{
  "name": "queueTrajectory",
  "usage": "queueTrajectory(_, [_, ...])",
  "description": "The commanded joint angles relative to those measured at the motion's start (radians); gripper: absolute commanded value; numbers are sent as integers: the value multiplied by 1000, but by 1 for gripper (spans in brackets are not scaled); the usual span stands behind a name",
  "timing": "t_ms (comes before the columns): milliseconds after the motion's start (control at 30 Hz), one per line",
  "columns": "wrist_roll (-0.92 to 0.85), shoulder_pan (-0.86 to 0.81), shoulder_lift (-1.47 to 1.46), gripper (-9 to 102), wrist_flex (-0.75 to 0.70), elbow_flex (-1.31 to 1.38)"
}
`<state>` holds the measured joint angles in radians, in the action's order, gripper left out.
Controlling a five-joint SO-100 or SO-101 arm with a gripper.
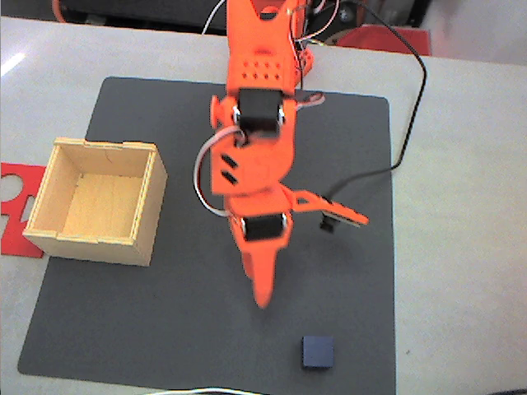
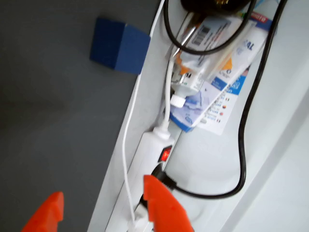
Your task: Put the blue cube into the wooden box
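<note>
The blue cube (image 1: 317, 351) sits on the dark grey mat (image 1: 148, 329) close to its lower edge, right of centre in the fixed view. The orange gripper (image 1: 311, 260) hovers above the mat just up and left of the cube, partly open, one finger pointing down the picture and the other splayed out to the right. Nothing is between the fingers. The wooden box (image 1: 90, 247) stands empty at the mat's left edge, well away from the gripper. In the wrist view the cube (image 2: 118, 46) lies at upper left, far from the two orange fingertips of the gripper (image 2: 101, 212) at the bottom.
A flat red cut-out piece (image 1: 15, 206) lies left of the box. A black cable (image 1: 416, 107) runs over the mat's right side. In the wrist view, a white power strip (image 2: 149, 159), cables and a printed packet (image 2: 217, 82) lie beyond the mat's edge.
</note>
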<state>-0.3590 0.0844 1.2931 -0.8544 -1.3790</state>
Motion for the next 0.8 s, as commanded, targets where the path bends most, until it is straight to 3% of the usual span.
queueTrajectory(0, [8, 32, -94, 25, -57, 218])
queueTrajectory(333, [29, 109, -428, 32, -232, 724])
queueTrajectory(567, [44, 123, -916, 32, -565, 1519])
queueTrajectory(767, [52, 115, -960, 32, -571, 1540])
